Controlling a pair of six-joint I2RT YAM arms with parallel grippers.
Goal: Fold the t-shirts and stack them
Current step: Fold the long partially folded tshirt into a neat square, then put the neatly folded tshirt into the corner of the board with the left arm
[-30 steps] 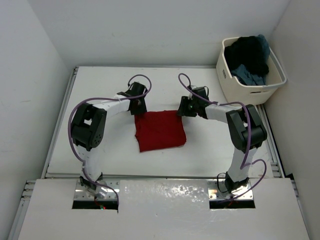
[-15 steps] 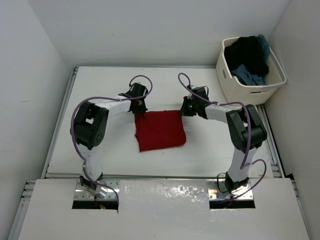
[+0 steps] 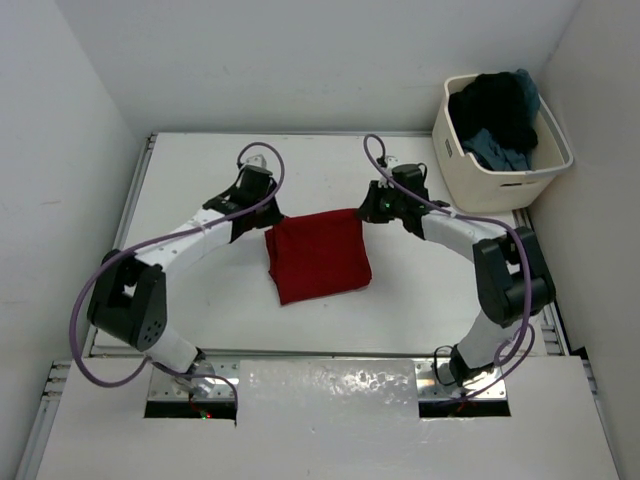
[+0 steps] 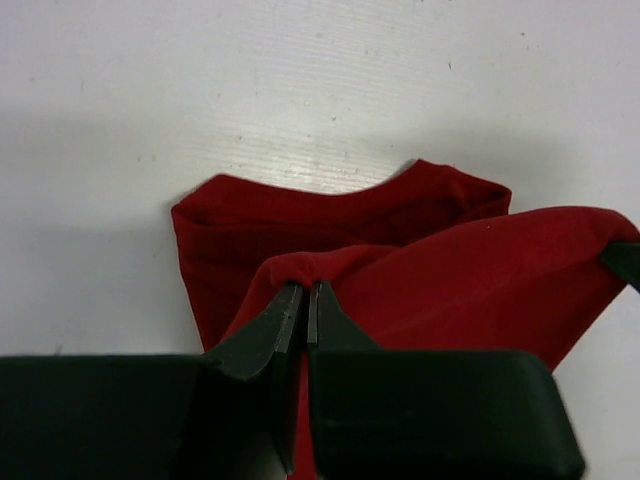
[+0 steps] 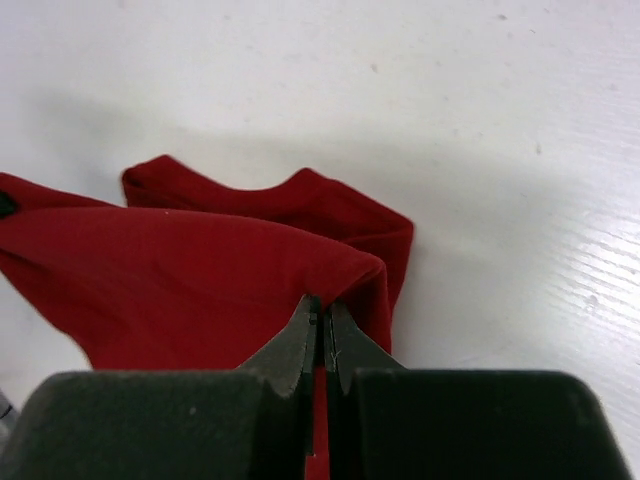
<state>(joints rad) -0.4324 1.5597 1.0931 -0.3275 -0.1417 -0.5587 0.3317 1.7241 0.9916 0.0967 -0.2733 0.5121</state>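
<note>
A red t-shirt [image 3: 318, 258], folded to a rough square, lies in the middle of the white table. My left gripper [image 3: 270, 224] is shut on its far left corner and my right gripper [image 3: 362, 212] is shut on its far right corner. In the left wrist view the left gripper [image 4: 306, 288] pinches a bunched fold of the red t-shirt [image 4: 460, 275], raised off the layer beneath. In the right wrist view the right gripper [image 5: 322, 302] pinches the red t-shirt [image 5: 180, 280] the same way. A black t-shirt [image 3: 493, 103] and a blue-grey t-shirt [image 3: 497, 150] sit in the tub.
The cream plastic tub [image 3: 500, 178] stands at the table's far right corner, against the right wall. White walls close in the table on the left, back and right. Purple cables loop off both arms.
Both grippers have shut on the red t-shirt's far corners. Both wrists have then moved up and away from me, lifting the shirt's far edge off the table.
</note>
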